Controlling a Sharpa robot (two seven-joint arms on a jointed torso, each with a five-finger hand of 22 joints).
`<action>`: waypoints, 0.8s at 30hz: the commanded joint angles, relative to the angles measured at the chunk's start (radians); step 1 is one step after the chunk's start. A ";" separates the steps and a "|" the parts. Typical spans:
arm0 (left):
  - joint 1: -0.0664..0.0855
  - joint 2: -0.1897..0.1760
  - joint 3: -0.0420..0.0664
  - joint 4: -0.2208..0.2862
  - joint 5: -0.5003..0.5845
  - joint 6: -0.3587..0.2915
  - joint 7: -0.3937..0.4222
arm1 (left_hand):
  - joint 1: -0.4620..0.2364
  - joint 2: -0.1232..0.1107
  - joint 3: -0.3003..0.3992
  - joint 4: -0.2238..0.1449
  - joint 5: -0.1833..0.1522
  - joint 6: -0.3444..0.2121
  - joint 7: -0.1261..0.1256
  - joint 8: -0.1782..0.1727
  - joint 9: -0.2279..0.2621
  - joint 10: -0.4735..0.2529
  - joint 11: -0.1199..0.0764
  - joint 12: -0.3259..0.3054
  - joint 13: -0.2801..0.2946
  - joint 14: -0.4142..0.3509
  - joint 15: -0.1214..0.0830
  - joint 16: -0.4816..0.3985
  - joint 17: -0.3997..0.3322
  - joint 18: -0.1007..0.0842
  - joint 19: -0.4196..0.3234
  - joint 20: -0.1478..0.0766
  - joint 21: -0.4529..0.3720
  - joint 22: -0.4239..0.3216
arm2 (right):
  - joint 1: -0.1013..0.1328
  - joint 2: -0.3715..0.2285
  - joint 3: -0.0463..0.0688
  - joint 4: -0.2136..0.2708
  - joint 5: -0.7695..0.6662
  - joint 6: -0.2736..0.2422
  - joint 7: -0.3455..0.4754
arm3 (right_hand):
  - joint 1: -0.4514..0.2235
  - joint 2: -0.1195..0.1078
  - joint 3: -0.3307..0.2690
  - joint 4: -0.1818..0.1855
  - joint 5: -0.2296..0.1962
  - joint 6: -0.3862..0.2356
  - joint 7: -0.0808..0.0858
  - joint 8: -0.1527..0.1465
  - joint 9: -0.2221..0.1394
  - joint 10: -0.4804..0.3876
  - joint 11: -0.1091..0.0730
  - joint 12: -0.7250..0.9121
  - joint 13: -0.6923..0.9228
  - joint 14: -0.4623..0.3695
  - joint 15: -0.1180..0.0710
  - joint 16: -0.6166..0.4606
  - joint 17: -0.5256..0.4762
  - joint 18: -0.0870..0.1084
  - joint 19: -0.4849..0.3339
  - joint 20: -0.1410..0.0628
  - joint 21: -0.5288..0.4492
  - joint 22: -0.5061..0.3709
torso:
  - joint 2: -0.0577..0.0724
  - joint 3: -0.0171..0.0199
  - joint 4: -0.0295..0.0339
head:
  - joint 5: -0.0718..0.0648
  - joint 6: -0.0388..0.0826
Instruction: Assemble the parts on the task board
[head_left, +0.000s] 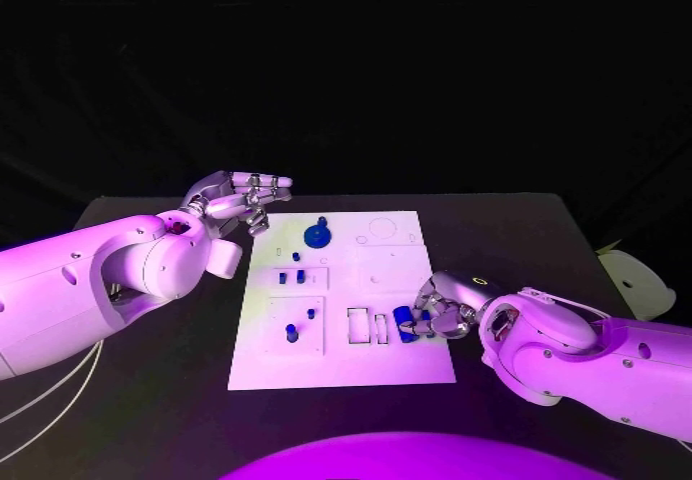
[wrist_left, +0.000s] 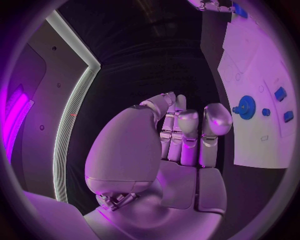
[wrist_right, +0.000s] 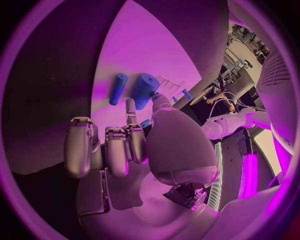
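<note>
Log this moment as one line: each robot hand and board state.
left robot hand: empty, off white task board corner | right robot hand: fingers at blue cylindrical part, grip unclear | blue gear part: on board

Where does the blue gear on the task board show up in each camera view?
Head view: blue gear at the task board's far end, near the left hand.
Left wrist view: blue gear beyond the fingers, on the board.
Right wrist view: cannot tell.
Shared landmark: the white task board.
</note>
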 joint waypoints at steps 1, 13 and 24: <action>0.001 -0.003 0.001 0.005 0.008 0.010 0.014 | -0.009 0.000 -0.002 0.003 0.002 0.000 -0.003 0.006 -0.001 -0.008 -0.001 0.005 0.001 -0.003 0.006 0.003 0.000 0.019 0.004 0.002 -0.005 -0.001 | -0.006 0.008 0.000 -0.006 -0.020 0.030 -0.017 | -0.002 0.010 -0.009 -0.001 -0.006 -0.009 -0.002 0.007 0.004 0.006 0.000 -0.001 0.099 0.093 -0.006 0.004 0.209 -0.015 0.033 0.001 0.005 0.187 | 0.001 -0.0008 -0.0011 | -0.001 -0.001; 0.001 -0.007 0.001 0.009 0.008 0.015 0.010 | -0.013 0.000 -0.003 0.006 0.002 0.000 -0.003 0.006 -0.001 -0.010 -0.002 0.006 0.002 -0.004 0.006 0.003 -0.001 0.019 0.003 0.003 -0.008 -0.003 | -0.027 0.053 0.000 -0.040 -0.029 0.045 -0.043 | -0.019 0.014 -0.029 0.000 -0.019 -0.016 -0.002 0.015 0.020 0.005 0.000 -0.002 0.099 0.093 -0.007 0.004 0.208 -0.014 0.031 0.001 0.001 0.188 | -0.001 0.0001 0.0003 | 0.001 -0.006; 0.001 -0.009 0.001 0.009 0.008 0.019 0.008 | -0.013 0.000 -0.003 0.006 0.002 0.000 -0.003 0.006 -0.001 -0.010 -0.002 0.006 0.002 -0.004 0.006 0.003 -0.001 0.019 0.003 0.003 -0.008 -0.003 | -0.034 0.076 0.000 -0.053 -0.035 0.027 -0.061 | -0.005 0.023 -0.033 -0.003 -0.011 -0.018 -0.004 0.023 0.034 0.005 -0.002 -0.003 0.101 0.093 -0.007 0.004 0.208 -0.014 0.031 0.001 0.001 0.189 | -0.001 -0.0005 -0.0010 | 0.005 -0.007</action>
